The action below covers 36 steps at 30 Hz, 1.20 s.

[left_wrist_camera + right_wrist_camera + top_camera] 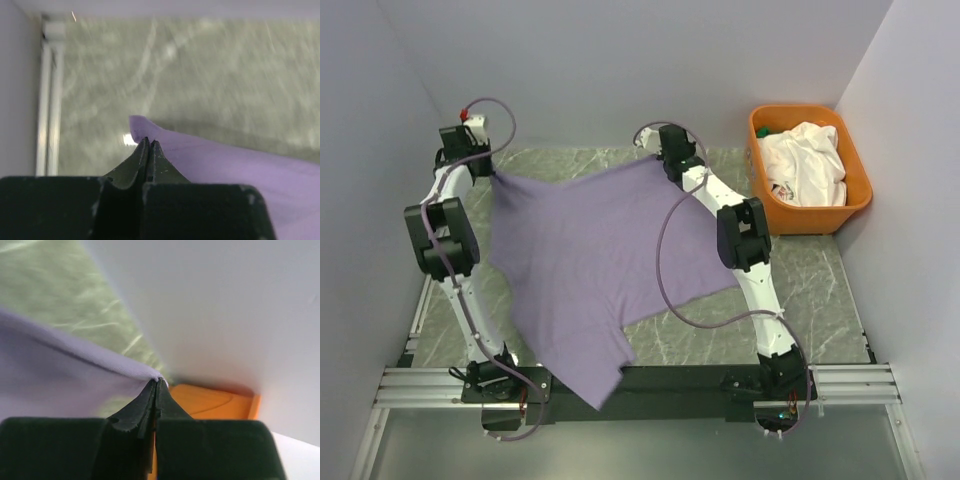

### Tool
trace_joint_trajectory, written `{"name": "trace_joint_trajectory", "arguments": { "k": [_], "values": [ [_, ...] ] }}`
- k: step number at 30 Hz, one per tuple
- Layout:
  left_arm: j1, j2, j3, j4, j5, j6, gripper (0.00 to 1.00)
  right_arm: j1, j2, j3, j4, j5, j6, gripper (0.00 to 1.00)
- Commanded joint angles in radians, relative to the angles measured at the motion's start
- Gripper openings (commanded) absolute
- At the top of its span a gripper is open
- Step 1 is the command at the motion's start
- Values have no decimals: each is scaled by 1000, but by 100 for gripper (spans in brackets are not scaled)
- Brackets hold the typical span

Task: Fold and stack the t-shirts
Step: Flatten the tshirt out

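Two arms share one garment here, and their pose looks like a deliberate spread.

Far left, the left fingers (486, 167) are pressed together on one corner of the lavender t-shirt (590, 260). In the left wrist view a small tongue of cloth pokes out past the shut tips, with the marbled worktop (800, 290) blurred well below, so I judge that corner is held up in the air rather than lying flat.

From there the shirt's far edge runs as a fairly straight line across the middle to the right fingers (667, 160), which are likewise clamped on the opposite corner. The right wrist view shows the fabric drawn into a tight ridge right at the tips. The rest of the shirt slopes down toward the near edge, and one end trails over the rail between the arm bases. Whether the middle touches the worktop I cannot tell.

Pinching two corners well apart is probably meant to pull out wrinkles and square the cloth before laying it down to fold — a soft shirt this wide would otherwise bunch up.

Far right, in the corner beside the right arm but apart from it, the orange tub (855, 195) holds the white t-shirt (810, 160), crumpled and not yet folded. Stacking looks a long way off.
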Motion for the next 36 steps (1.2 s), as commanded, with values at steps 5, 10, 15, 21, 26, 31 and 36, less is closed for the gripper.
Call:
{"name": "trace_joint_trajectory", "arguments": {
  "k": [5,10,15,21,26,31,36],
  "values": [
    [1,332,556,-99,27,-64,40,-31,144,173,196,107,-117,53],
    [2,254,519,3,-30,-89,84,-37,-5,77,116,115,-18,79],
    [10,63,298,-35,8,-89,80,-37,-181,-10,-169,17,174,81],
    [12,-109,87,-211,128,-53,61,-37,-276,-34,-618,-208,312,73],
    [12,-88,52,-309,164,-33,43,-38,-262,-27,-835,-342,402,57],
    [10,-1,93,-375,178,-35,40,-40,-209,0,-930,-430,462,49],
    [12,54,93,-394,117,-35,37,-52,-181,-37,-955,-468,496,47]
  ]
}}
